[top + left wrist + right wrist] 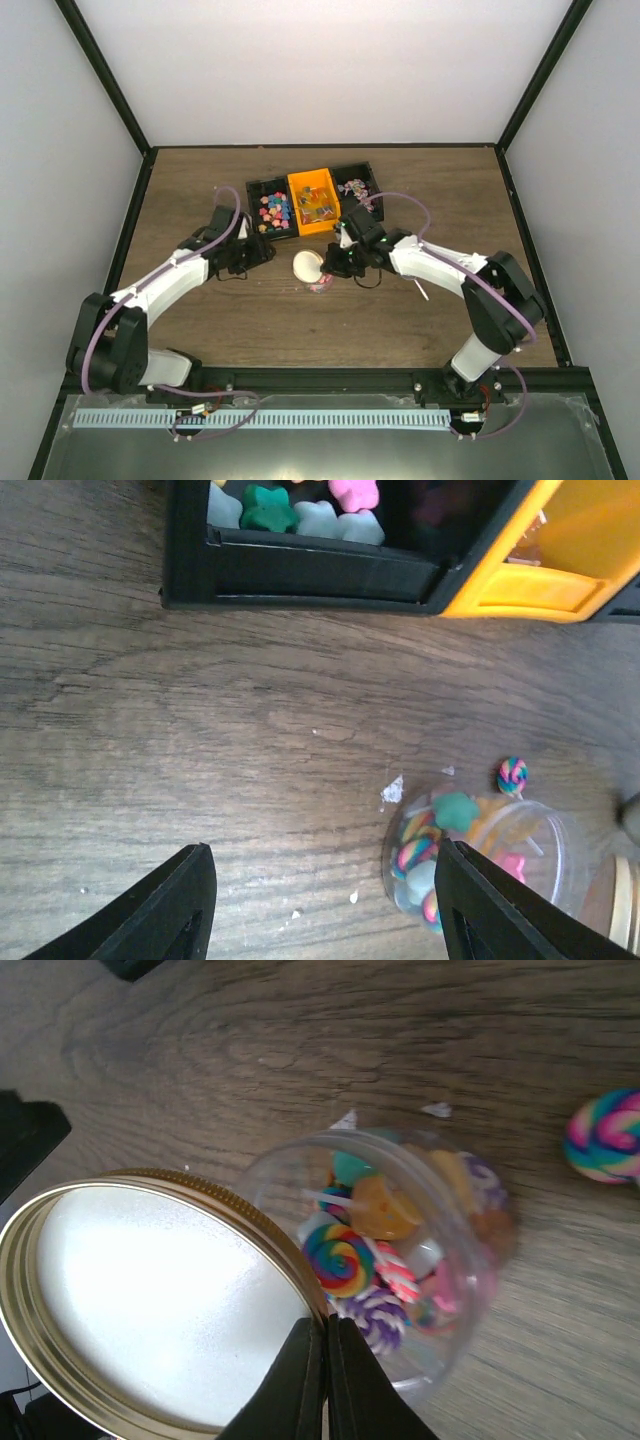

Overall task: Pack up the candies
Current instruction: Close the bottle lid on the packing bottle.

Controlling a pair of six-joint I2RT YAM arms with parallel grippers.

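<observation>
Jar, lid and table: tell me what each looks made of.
The jar looks like clear plastic, possibly glass: the sweets show through its glossy wall. The lid looks like metal, with a gold ridged rim and shiny white inside. The table shows matt wood grain, perhaps laminate.

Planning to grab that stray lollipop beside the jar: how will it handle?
The lollipop looks tiny, so it is probably light and easily flicked away. Its swirl head seems flat against the wooden table, so it likely slides rather than rolls.
</observation>
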